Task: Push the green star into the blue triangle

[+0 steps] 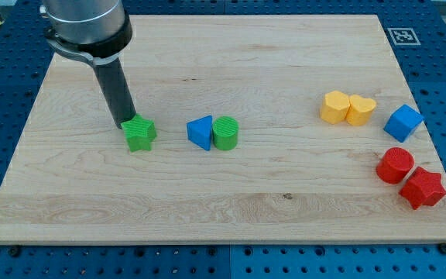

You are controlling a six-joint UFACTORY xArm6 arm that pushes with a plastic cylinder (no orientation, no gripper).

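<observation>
The green star (139, 133) lies on the wooden board at the view's left of centre. The blue triangle (200, 132) lies a short way to its right, touching a green cylinder (225, 133) on its right side. A gap of bare board separates the star from the triangle. My tip (127, 122) is at the star's upper left edge, touching or nearly touching it. The dark rod rises from there to the arm's grey body at the view's top left.
At the view's right lie a yellow hexagon block (335, 107) touching a yellow heart (361, 110), a blue cube (403, 122), a red cylinder (395, 165) and a red star (423, 188). The board (231, 209) rests on a blue perforated table.
</observation>
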